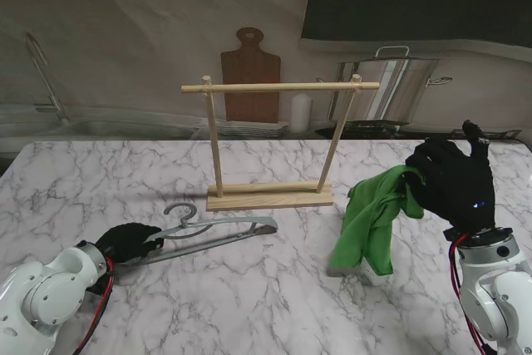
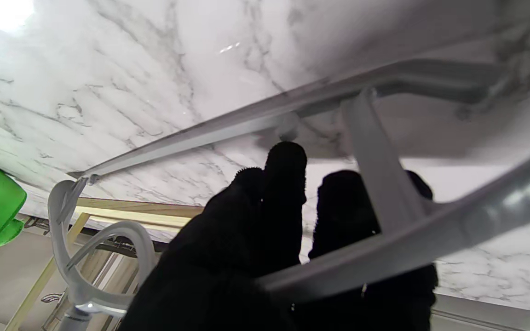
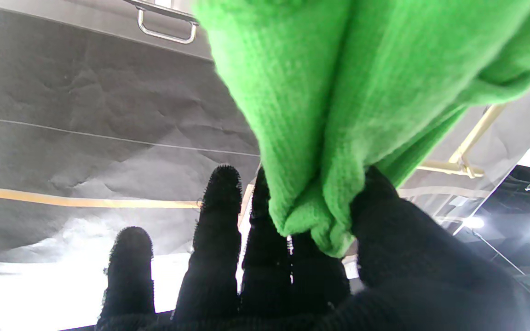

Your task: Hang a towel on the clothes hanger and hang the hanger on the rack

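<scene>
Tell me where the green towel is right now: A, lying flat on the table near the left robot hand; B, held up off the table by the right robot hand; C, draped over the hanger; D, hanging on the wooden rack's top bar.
B: the right robot hand pinches the green towel at its upper end, and the cloth hangs down toward the marble table, apart from the hanger and the rack.

White arms, red-black cables — each hand (image 1: 455, 180) black-gloved.
</scene>
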Robot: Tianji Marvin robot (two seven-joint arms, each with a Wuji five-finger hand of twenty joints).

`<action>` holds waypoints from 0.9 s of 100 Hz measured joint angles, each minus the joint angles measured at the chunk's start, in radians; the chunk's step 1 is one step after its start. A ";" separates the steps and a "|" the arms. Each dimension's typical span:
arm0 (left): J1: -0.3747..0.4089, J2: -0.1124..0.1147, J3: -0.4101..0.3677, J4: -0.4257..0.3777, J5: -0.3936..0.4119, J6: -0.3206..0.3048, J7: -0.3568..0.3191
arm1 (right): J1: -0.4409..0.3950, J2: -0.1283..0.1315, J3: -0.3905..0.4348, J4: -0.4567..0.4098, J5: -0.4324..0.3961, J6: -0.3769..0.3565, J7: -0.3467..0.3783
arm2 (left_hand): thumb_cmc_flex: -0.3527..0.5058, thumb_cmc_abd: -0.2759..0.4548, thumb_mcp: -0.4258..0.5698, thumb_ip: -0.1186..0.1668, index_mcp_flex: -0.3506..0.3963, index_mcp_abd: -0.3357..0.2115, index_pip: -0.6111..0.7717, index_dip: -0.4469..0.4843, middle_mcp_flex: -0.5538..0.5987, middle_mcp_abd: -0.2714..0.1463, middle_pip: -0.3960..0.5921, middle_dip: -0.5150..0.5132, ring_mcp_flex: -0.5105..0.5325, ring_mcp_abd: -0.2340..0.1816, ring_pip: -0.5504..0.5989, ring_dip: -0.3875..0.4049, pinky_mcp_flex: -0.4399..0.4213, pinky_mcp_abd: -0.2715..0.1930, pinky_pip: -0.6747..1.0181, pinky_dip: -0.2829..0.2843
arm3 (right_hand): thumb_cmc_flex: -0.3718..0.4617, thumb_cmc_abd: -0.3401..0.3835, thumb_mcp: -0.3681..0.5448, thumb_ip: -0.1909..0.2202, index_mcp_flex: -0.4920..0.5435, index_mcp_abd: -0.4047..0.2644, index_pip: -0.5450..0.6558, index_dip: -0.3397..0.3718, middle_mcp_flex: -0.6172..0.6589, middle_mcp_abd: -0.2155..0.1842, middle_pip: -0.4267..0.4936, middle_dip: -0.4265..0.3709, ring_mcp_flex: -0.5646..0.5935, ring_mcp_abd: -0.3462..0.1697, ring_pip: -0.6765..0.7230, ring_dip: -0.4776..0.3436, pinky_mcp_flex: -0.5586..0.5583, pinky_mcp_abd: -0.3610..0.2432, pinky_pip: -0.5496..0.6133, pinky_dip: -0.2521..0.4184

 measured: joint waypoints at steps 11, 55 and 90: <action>-0.014 0.000 0.020 0.000 -0.010 0.001 0.004 | -0.016 -0.001 0.009 -0.018 -0.001 -0.006 -0.008 | -0.002 0.040 -0.134 0.000 0.003 0.027 -0.012 -0.026 0.055 -0.034 0.097 0.060 0.108 -0.035 0.135 0.011 0.128 -0.024 -0.055 -0.014 | 0.000 0.000 0.000 0.000 0.000 0.000 0.000 0.000 0.000 0.000 0.000 0.001 0.000 0.000 0.000 0.000 0.000 0.000 0.000 0.000; -0.087 -0.005 0.130 0.017 -0.116 0.047 0.036 | -0.042 -0.005 0.016 -0.049 0.014 -0.038 -0.015 | -0.075 0.128 -0.184 0.000 0.064 0.084 0.079 0.081 0.145 -0.053 0.202 0.073 0.249 -0.072 0.281 -0.025 0.305 -0.038 -0.071 -0.151 | 0.000 0.000 0.000 0.000 0.000 0.000 0.000 0.000 0.012 0.000 0.001 0.004 0.012 0.000 0.000 0.000 0.000 0.000 0.000 0.000; -0.199 -0.005 0.297 0.034 -0.206 0.120 -0.033 | -0.134 -0.032 0.041 -0.170 0.095 -0.147 -0.032 | -0.074 0.150 -0.192 0.000 0.010 0.074 0.064 0.117 0.056 0.049 -0.430 -0.397 0.091 0.027 -0.101 -0.145 0.068 0.052 -0.096 -0.149 | 0.000 0.000 0.002 0.000 0.000 0.000 0.000 0.000 0.024 0.002 0.002 0.012 0.025 0.005 0.000 0.000 0.000 0.011 -0.004 -0.001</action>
